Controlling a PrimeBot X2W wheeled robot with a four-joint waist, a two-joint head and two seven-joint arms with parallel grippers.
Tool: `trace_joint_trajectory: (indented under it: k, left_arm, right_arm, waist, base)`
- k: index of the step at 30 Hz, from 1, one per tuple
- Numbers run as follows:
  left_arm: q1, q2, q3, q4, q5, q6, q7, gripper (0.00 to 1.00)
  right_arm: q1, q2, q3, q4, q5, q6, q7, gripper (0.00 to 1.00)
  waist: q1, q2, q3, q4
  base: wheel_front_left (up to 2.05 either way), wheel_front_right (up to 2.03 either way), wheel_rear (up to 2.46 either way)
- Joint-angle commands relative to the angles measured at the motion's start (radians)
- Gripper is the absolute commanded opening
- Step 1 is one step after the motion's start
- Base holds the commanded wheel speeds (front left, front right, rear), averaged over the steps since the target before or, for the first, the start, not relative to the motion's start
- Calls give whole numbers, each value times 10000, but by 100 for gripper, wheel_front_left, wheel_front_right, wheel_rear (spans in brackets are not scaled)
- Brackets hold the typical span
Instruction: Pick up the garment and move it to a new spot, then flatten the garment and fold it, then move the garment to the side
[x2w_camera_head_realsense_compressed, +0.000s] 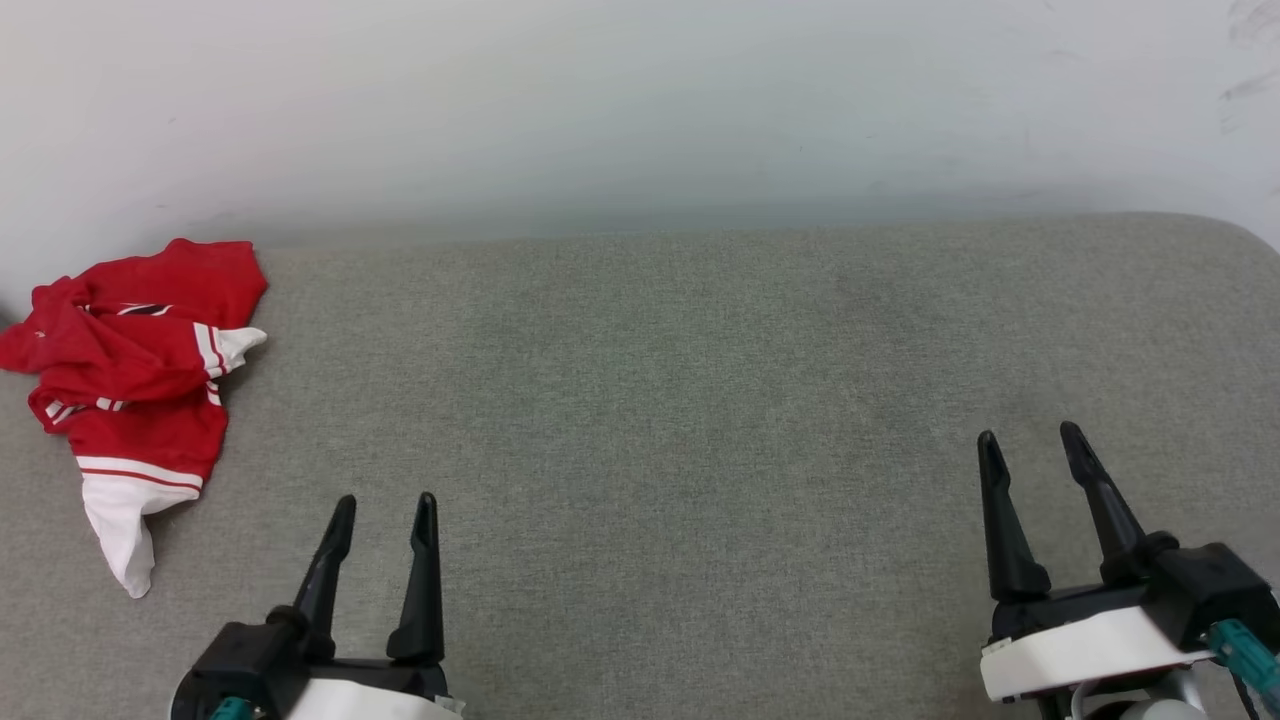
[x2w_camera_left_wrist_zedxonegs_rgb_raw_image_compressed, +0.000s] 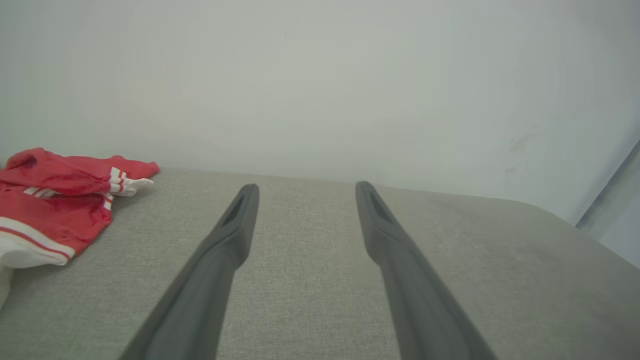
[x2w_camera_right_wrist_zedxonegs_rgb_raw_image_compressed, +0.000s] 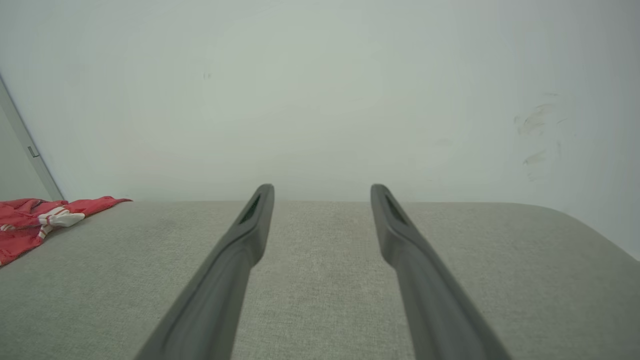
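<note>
Wide grey woven-fabric pad (x2w_camera_head_realsense_compressed: 650, 420) stretches out, plain white wall (x2w_camera_head_realsense_compressed: 640, 100) behind its far edge. The crumpled red jersey garment (x2w_camera_head_realsense_compressed: 140, 400), white sleeves and striped trim, lies bunched at the pad's far-left corner. Left gripper (x2w_camera_head_realsense_compressed: 386, 502) hovers over the pad's near-left, right gripper (x2w_camera_head_realsense_compressed: 1030, 435) over its near-right, both with dark fingers spread wide and empty.

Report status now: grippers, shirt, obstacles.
Left gripper open, empty. Right gripper open, empty. Red jersey shirt crumpled at far left of grey cushion, untouched. No obstacle seen.

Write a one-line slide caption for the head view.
Crumpled garment lies far left on the grey cushion; left gripper and right gripper open, empty.
</note>
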Motion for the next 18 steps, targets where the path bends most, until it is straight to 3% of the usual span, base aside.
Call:
trace_joint_trajectory:
  k: [1, 11, 18]
  left_arm:
    - [60, -16, -41, 27, 84, -50, -77, 100]
    - [53, -19, -188, 478, 651, -167, -254, 100]
    - [-41, -14, 37, 518, 251, -160, -231, 100]
  right_arm:
    - [150, 18, 2, 8, -254, -3, -69, 100]
    - [193, 21, -55, 158, -938, -3, -245, 100]
    - [253, 21, -43, 110, -576, -3, -226, 100]
  waist:
    - [-1, 0, 2, -5]
    - [-1, 0, 40, -48]
    - [-1, 0, 30, 99]
  base:
    - [0, 0, 0]
    - [0, 0, 0]
    - [0, 0, 0]
